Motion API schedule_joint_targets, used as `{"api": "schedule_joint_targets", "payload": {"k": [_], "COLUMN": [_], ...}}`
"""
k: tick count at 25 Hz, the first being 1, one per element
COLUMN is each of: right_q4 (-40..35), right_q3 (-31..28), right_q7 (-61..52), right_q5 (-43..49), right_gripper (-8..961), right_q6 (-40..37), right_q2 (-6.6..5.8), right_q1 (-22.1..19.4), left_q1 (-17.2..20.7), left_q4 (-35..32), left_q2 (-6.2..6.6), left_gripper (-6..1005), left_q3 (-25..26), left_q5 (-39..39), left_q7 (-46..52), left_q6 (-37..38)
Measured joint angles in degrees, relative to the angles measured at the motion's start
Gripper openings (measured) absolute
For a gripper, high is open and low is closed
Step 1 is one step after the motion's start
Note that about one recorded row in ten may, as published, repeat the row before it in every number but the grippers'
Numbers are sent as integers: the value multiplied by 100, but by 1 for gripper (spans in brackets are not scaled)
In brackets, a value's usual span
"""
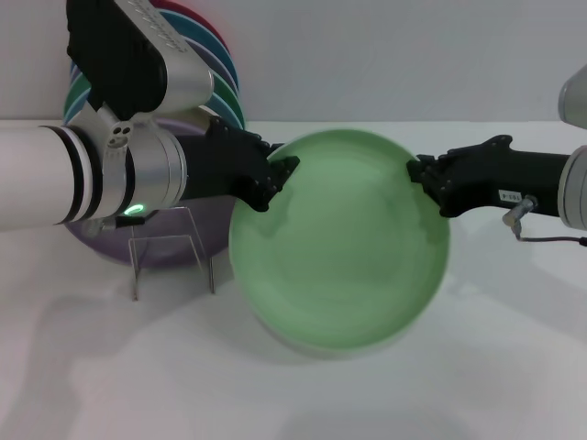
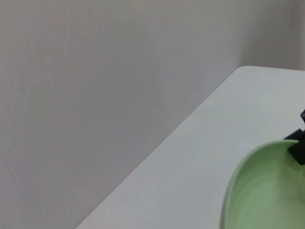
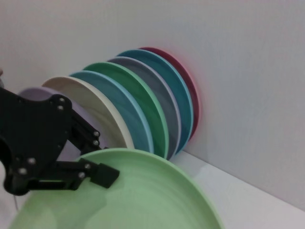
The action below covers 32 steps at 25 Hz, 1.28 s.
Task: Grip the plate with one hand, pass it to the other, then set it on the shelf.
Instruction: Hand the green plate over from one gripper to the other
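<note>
1. Left gripper [image 1: 282, 176], on the bulky silver wrist with a green light, is closing on the plate's [image 1: 339, 240] left rim; fingers [image 3: 102, 174] do not yet pinch the edge.
2. Right gripper [image 1: 424, 179], slim and black, meets the opposite rim and grips it.
3. Plate is held tilted above the white table [image 1: 303, 394], between both arms.
4. Wire shelf [image 1: 171, 252] stands left of the plate, before a lilac plate [image 1: 92, 240]; a row of coloured plates [image 3: 143, 105] leans at the wall.
</note>
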State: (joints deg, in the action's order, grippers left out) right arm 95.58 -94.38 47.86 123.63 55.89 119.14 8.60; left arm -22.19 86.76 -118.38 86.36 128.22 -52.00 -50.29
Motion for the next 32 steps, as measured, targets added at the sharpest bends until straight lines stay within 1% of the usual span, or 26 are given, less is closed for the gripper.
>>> {"api": "schedule_joint_targets", "payload": {"k": [3, 6, 8, 9, 10, 13, 14, 15, 17, 18, 19, 20, 21, 22, 23, 24, 25, 27, 29, 32], "right_q4": [-113, -147, -154, -168, -168, -204, -229, -229, -268, -323, -632, -831, -1150, -1150, -1457, -2031, -2031, -2388, -2613, -2642], "right_q3": [-73, -141, -154, -207, -207, -379, -568, -568, -840, -991, -1334, -1496, -1683, -1683, -1876, -2303, -2303, -2646, -2876, -2896], "right_q7": [15, 30, 40, 40, 40, 82, 114, 114, 157, 198, 376, 474, 628, 628, 792, 1047, 1047, 1215, 1391, 1454], "right_q5": [-246, -409, -533, -647, -647, -867, -1023, -1023, -1152, -1200, -1392, -1521, -1702, -1702, -1899, -2176, -2176, -2282, -2321, -2325], "right_gripper": [125, 129, 132, 133, 135, 139, 140, 182, 265, 307, 349, 451, 552, 554, 556, 558, 559, 563, 563, 562], "right_q6": [187, 317, 328, 343, 343, 356, 388, 388, 469, 511, 592, 628, 706, 706, 810, 1075, 1075, 1319, 1477, 1476], "right_q2": [-17, -13, -11, -6, -6, 7, 11, 11, 25, 32, 38, 34, 24, 24, 13, -1, -1, -5, -6, -6], "right_q1": [39, 40, -12, -104, -104, -299, -450, -450, -584, -627, -650, -633, -573, -573, -492, -291, -291, -128, -17, 0], "left_q1": [30, 39, 64, 84, 109, 184, 302, 302, 457, 576, 783, 783, 973, 1119, 1238, 1434, 1434, 1547, 1576, 1546], "left_q4": [29, 37, 62, 81, 112, 190, 305, 305, 461, 570, 722, 722, 823, 902, 969, 1113, 1113, 1203, 1225, 1031], "left_q2": [-1, -4, -5, -6, -6, -5, 0, 0, 3, 6, 7, 7, 9, 14, 20, 24, 24, 31, 39, 43], "left_gripper": [195, 142, 107, 89, 86, 78, 75, 74, 73, 72, 71, 69, 66, 64, 61, 59, 59, 58, 58, 57], "left_q3": [-40, -50, -52, -53, -53, -29, -9, -9, -8, -22, -105, -105, -218, -341, -467, -792, -792, -1215, -1766, -2513], "left_q5": [-5, -65, -106, -129, -148, -243, -377, -377, -503, -587, -779, -779, -967, -1156, -1319, -1620, -1620, -1712, -1525, -786], "left_q7": [-27, -118, -168, -181, -189, -296, -439, -439, -678, -855, -1212, -1212, -1558, -1881, -2162, -2739, -2739, -3219, -3610, -3708], "left_q6": [59, 88, 126, 143, 169, 238, 337, 337, 555, 763, 1252, 1252, 1714, 2131, 2483, 3190, 3190, 3913, 4698, 5892]}}
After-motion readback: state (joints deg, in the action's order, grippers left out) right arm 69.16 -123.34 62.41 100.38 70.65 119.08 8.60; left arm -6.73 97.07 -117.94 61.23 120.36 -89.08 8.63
